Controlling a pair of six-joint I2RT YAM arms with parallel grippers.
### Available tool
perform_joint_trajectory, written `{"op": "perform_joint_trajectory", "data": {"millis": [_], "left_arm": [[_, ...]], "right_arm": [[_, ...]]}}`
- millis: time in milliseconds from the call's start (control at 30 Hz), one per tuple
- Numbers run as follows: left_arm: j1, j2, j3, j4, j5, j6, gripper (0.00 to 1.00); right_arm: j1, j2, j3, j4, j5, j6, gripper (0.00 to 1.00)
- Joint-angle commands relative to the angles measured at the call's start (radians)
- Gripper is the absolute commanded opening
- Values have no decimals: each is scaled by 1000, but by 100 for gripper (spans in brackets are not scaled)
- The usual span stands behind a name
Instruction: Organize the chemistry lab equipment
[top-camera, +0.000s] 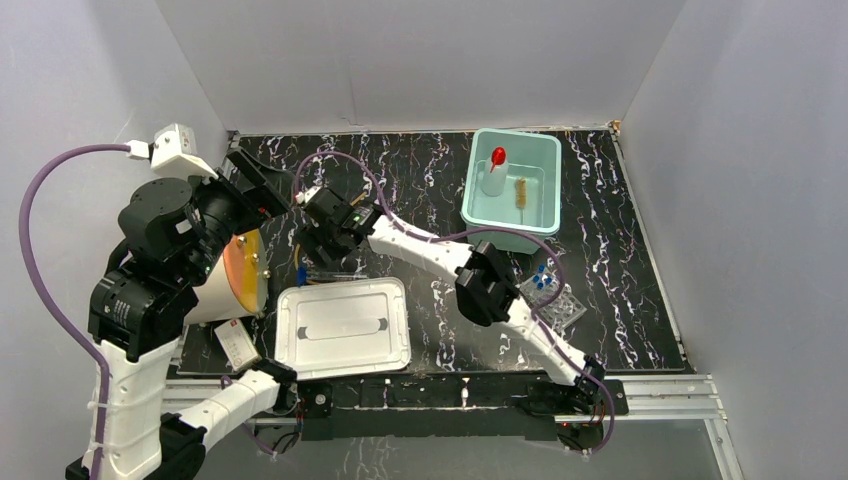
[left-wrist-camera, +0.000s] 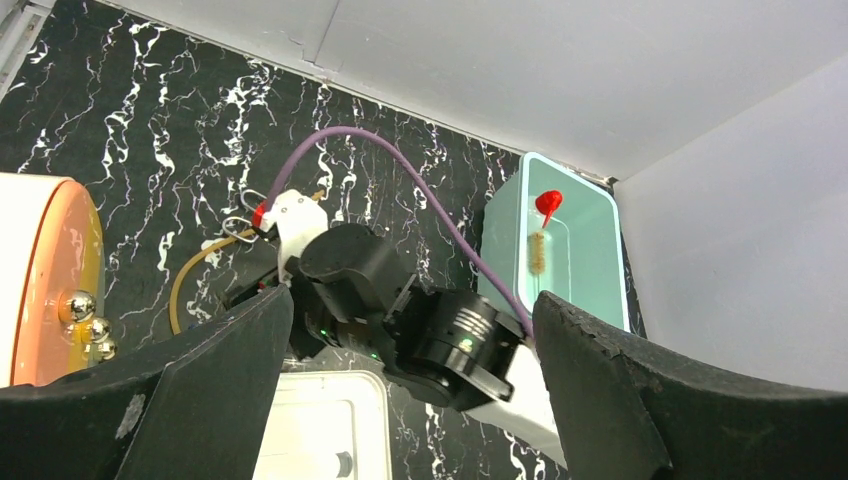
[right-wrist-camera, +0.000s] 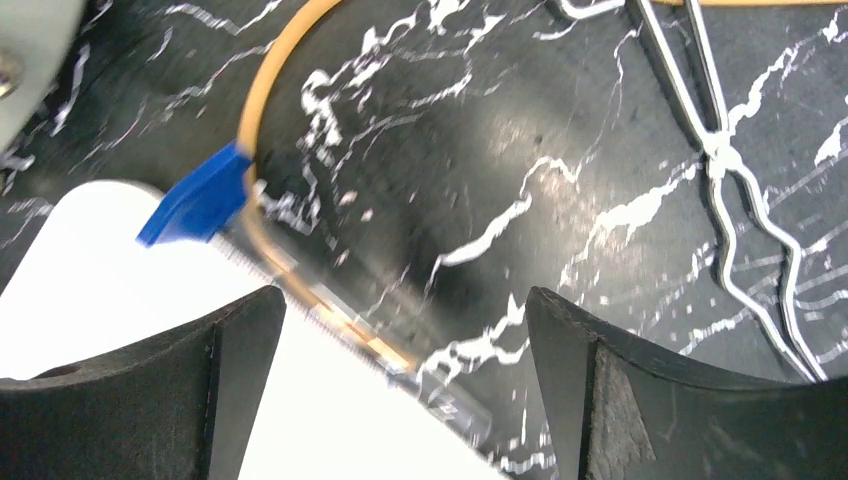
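My right gripper (right-wrist-camera: 400, 300) is open, low over the mat beside the amber rubber tubing (right-wrist-camera: 262, 90), nothing between its fingers. A clear graduated tube with a blue end (right-wrist-camera: 195, 197) lies along the tubing at the white tray's edge. The thin metal tool (right-wrist-camera: 735, 165) lies to the right. My left gripper (left-wrist-camera: 415, 300) is open and empty, raised at the left (top-camera: 262, 185), looking down on the right wrist. The white squeeze bottle with red cap (top-camera: 495, 170) stands in the teal bin (top-camera: 545, 150). Blue-capped tubes (top-camera: 541, 279) sit in the clear rack (top-camera: 560, 305).
A white tray (top-camera: 342, 325) lies at the front centre. The cream cylinder with an orange face (top-camera: 240, 272) lies under my left arm. A white card with a red mark (top-camera: 237, 345) sits at the front left. A brush (top-camera: 520, 195) lies in the teal bin.
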Motion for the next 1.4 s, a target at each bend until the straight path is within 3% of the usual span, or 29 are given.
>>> {"op": "perform_joint_trajectory", "data": {"millis": [0,133,233,300,433,633,967,1367], "left_arm": [[-1,-10,2,15,3,9,89],[-1,-7,0,12,-2,14,89],[-1,-6,1,14,-2,14,89],[-1,-6,9,16,-3,14,89],[-1,4,30,8,-5,14,90],[-1,10,35,6,-1,12,90],[-1,13,21,1,9,6,90],[-1,11,3,4,11,6,90]], "right_arm": [[9,-208,-114,-10,-45,-41,100],[9,-321,-289,104,-43,-46,100],[13,-329,-309,101,-102,-64,100],[31,-315,-305,90,-170,-115,94],[76,-248,-228,34,-214,-189,91],[83,-107,-47,-33,-212,-165,83],[84,-3,88,-48,-47,-101,60],[83,19,64,-54,-120,-154,76]]}}
